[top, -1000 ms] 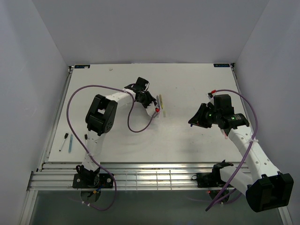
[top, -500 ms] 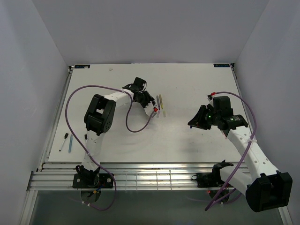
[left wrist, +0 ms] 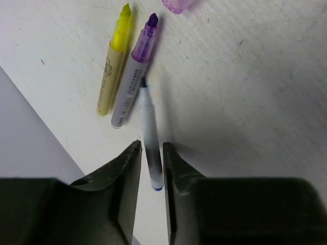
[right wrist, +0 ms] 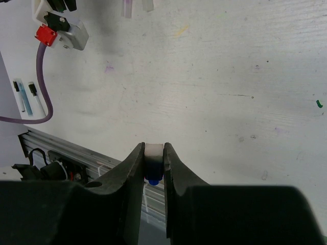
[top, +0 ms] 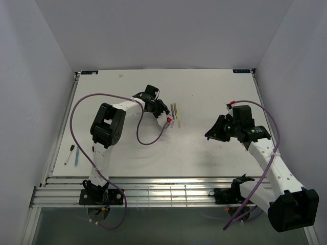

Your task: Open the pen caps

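Three uncapped pens lie side by side on the table: a yellow pen [left wrist: 115, 66], a purple pen [left wrist: 137, 71] and a white pen with a blue tip [left wrist: 150, 138]. My left gripper [left wrist: 152, 148] is low over the white pen's rear end. Its jaws stand slightly open on either side of the barrel, with a thin gap showing. From above, the pens [top: 176, 113] lie just right of the left gripper [top: 162, 109]. My right gripper [right wrist: 153, 148] is shut on a white pen cap with a blue end [right wrist: 153, 155], held above the table at mid right [top: 210, 133].
A pale purple cap [left wrist: 176, 4] lies beyond the pen tips. Three more pens [top: 71, 153] rest near the table's left edge. The slotted metal rail [top: 168, 191] runs along the near edge. The left arm's purple cable [top: 148, 138] loops over the table.
The left jaws have parted a little from the white pen, and the left gripper has drawn slightly back to the left. The right gripper still holds its cap, almost unmoved.
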